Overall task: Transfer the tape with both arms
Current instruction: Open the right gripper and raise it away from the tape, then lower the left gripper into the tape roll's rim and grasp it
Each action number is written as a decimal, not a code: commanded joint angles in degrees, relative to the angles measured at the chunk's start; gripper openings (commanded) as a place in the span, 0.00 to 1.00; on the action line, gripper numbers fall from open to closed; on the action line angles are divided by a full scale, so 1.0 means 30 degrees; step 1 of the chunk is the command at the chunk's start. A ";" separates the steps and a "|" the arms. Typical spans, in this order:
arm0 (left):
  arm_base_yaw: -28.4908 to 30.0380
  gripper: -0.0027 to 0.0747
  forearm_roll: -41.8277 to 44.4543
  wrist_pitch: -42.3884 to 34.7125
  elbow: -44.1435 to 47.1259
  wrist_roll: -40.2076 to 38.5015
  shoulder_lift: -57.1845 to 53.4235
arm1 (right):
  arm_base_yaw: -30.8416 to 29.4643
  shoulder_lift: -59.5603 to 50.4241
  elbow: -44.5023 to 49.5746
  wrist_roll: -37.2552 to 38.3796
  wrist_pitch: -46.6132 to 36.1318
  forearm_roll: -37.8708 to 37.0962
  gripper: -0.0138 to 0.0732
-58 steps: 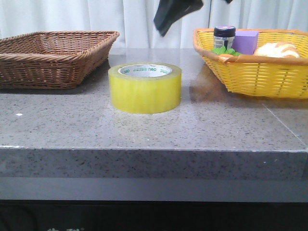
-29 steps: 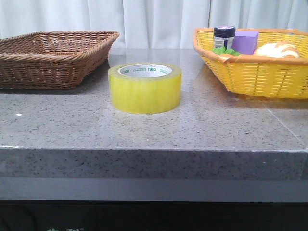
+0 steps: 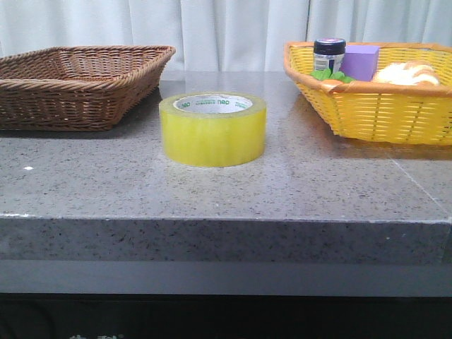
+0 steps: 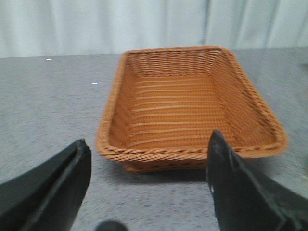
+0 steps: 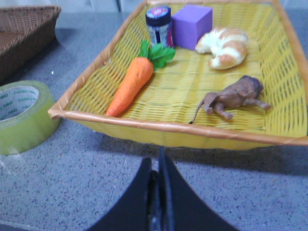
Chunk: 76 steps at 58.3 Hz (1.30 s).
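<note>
Since a second ago, the dark arm that hung at the upper middle of the front view has left the frame, and we see nothing else shifted. Our tape [image 3: 212, 129] stands flat on the grey table [image 3: 212, 191] at centre frame, core hole facing up, between the brown basket [image 3: 78, 85] at upper left and the yellow basket [image 3: 381, 106] at upper right, touching neither.

Our left gripper [image 4: 149, 187] is spread wide, its two black fingers at the lower corners of the wrist view with the brown basket [image 4: 192, 110] lying beyond them.

Our right gripper [image 5: 157, 192] is closed with nothing between its fingers, which meet at lower centre. Beyond it the yellow basket [image 5: 168, 127] holds a carrot [image 5: 132, 84], a jar [image 5: 159, 25], a purple block [image 5: 192, 26], a croissant [image 5: 224, 46] and a brown animal figure [image 5: 233, 97]. The tape [image 5: 21, 115] sits at that frame's left edge, just beside the basket.
</note>
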 commanded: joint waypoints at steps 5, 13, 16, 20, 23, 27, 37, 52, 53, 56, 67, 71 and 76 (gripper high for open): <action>-0.3472 0.67 0.0096 0.1454 -0.3745 0.0266 0.2654 | -0.0092 -0.0656 -0.0145 -0.0174 -0.2166 -0.0125 0.08; -0.6882 0.67 0.0046 0.3727 -0.6856 -0.0045 0.5916 | -0.0092 -0.0655 -0.0145 -0.0174 -0.2145 -0.0125 0.08; -0.7852 0.67 0.0004 0.4477 -0.7999 -0.0700 0.7202 | -0.0092 -0.0655 -0.0145 -0.0174 -0.2145 -0.0125 0.08; -0.8666 0.67 0.0004 0.5510 -0.9336 -0.1351 0.8609 | -0.0092 -0.0655 -0.0145 -0.0174 -0.2162 -0.0125 0.08; -0.9214 0.67 -0.0040 0.6408 -1.0515 -0.1361 0.9842 | -0.0092 -0.0655 -0.0145 -0.0174 -0.2162 -0.0125 0.08; -0.9790 0.67 -0.0040 0.7144 -1.1958 -0.1361 1.1511 | -0.0092 -0.0655 -0.0145 -0.0174 -0.2162 -0.0125 0.08; -1.0129 0.67 -0.1012 0.8924 -1.5589 -0.1361 1.5124 | -0.0092 -0.0655 -0.0145 -0.0174 -0.2145 -0.0125 0.08; -1.0089 0.67 -0.1892 1.2273 -1.9909 -0.1361 1.9395 | -0.0092 -0.0655 -0.0145 -0.0174 -0.2145 -0.0125 0.08; -1.0058 0.67 -0.1892 1.2324 -2.0061 -0.1361 1.9636 | -0.0092 -0.0655 -0.0145 -0.0174 -0.2145 -0.0125 0.08; -1.0048 0.67 -0.1852 1.2324 -2.0469 -0.1361 2.0059 | -0.0092 -0.0655 -0.0145 -0.0174 -0.2145 -0.0125 0.08; -0.9674 0.67 -0.1676 1.2326 -2.1050 -0.1388 2.1205 | -0.0092 -0.0655 -0.0145 -0.0174 -0.2128 -0.0125 0.08; -0.9396 0.67 -0.1676 1.2326 -2.1050 -0.1388 2.1419 | -0.0092 -0.0655 -0.0145 -0.0174 -0.2128 -0.0125 0.08; -0.9253 0.67 -0.1808 1.2530 -2.1050 -0.1388 2.1702 | -0.0092 -0.0655 -0.0145 -0.0174 -0.2082 -0.0125 0.08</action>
